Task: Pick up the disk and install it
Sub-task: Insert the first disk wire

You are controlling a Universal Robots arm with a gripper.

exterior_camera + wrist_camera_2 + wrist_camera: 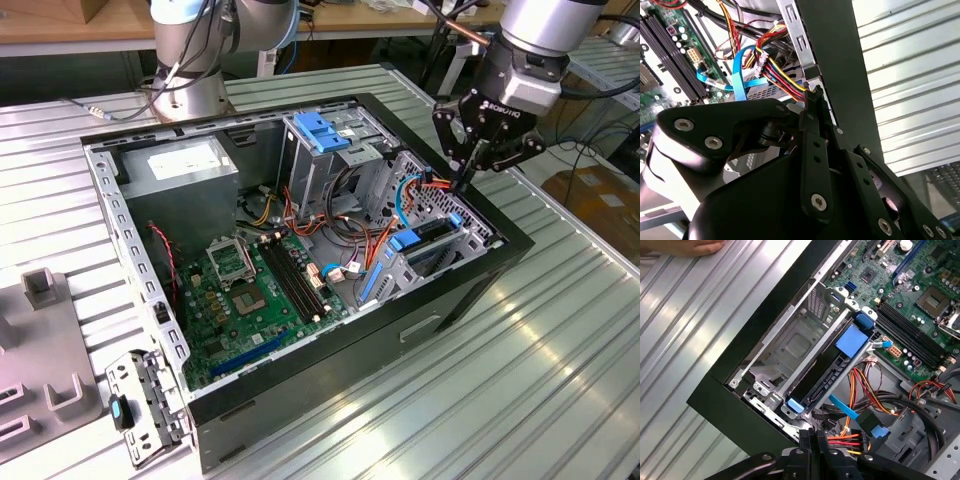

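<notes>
The disk (pixel 826 374) sits on edge in a slot of the metal drive cage (pixel 790 347) inside the open computer case (pixel 440 300). It has a dark side, a blue tab at each end and a blue patch near one end. In the exterior view the disk (pixel 435 235) lies at the case's side on the exterior view's right. My gripper (pixel 463 180) hangs just above that side of the case, beside the cage, its fingers shut with coloured cables between them. In both wrist views the gripper's (pixel 815 96) (pixel 813 434) tips are closed on a bundle of coloured cables (pixel 777 70).
A grey power-supply box (pixel 180 172) fills the case's far corner, with a blue latch (pixel 320 130) on a second cage beside it. The green motherboard (pixel 250 290) lies in the middle. A second arm's base (pixel 190 60) stands behind the case. Part of a hand (pixel 690 246) rests on the ribbed table.
</notes>
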